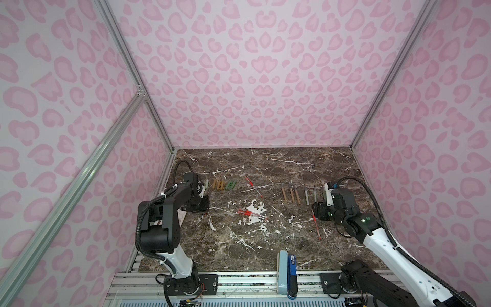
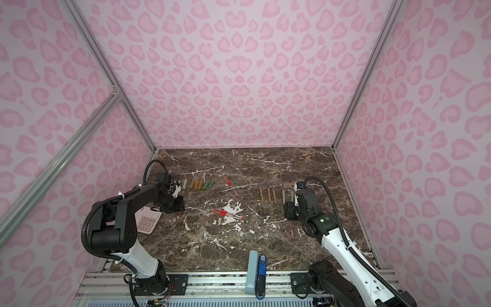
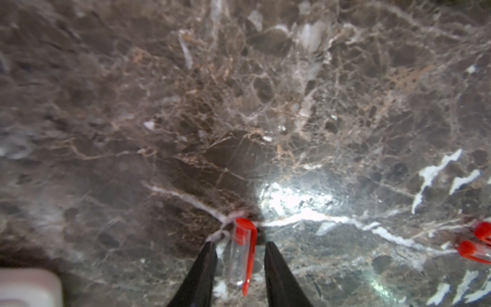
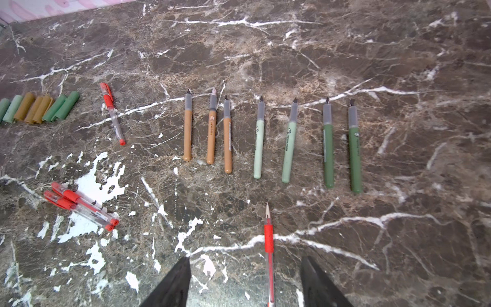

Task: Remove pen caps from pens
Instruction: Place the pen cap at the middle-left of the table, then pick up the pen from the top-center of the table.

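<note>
Red-clipped clear pen cap lies free between narrowly parted left fingers, while wide-spread right fingers straddle an uncapped red pen.

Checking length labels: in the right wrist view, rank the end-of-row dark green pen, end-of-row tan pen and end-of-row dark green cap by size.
1. dark green pen
2. tan pen
3. dark green cap, clearly smallest
</note>
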`<move>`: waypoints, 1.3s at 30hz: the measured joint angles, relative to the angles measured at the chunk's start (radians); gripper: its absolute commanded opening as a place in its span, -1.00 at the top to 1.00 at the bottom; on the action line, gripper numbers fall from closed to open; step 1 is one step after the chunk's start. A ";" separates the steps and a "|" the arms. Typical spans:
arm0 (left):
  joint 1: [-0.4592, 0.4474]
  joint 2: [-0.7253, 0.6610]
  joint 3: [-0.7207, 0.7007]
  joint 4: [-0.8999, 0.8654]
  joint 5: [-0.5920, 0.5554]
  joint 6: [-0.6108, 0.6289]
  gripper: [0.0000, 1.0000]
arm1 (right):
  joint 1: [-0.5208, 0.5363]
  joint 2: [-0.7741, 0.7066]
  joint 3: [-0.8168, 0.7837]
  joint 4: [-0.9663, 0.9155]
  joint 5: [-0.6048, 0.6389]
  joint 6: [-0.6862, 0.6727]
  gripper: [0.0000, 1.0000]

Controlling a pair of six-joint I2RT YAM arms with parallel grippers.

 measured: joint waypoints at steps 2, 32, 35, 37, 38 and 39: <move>0.001 -0.039 -0.015 0.005 -0.001 0.000 0.15 | 0.035 0.023 0.031 0.014 -0.002 -0.002 -0.37; 0.030 -0.673 -0.307 0.223 0.163 0.099 -0.77 | 0.368 1.305 1.247 -0.220 -0.017 -0.159 0.07; 0.031 -0.678 -0.310 0.229 0.173 0.099 -0.77 | 0.368 1.402 1.360 -0.268 -0.018 -0.182 0.16; 0.031 -0.678 -0.310 0.232 0.175 0.099 -0.79 | 0.366 1.476 1.440 -0.316 -0.013 -0.191 0.21; 0.031 -0.678 -0.309 0.232 0.176 0.099 -0.79 | 0.366 1.505 1.471 -0.337 -0.008 -0.198 0.22; 0.031 -0.679 -0.309 0.232 0.176 0.099 -0.79 | 0.366 1.539 1.512 -0.365 -0.001 -0.199 0.24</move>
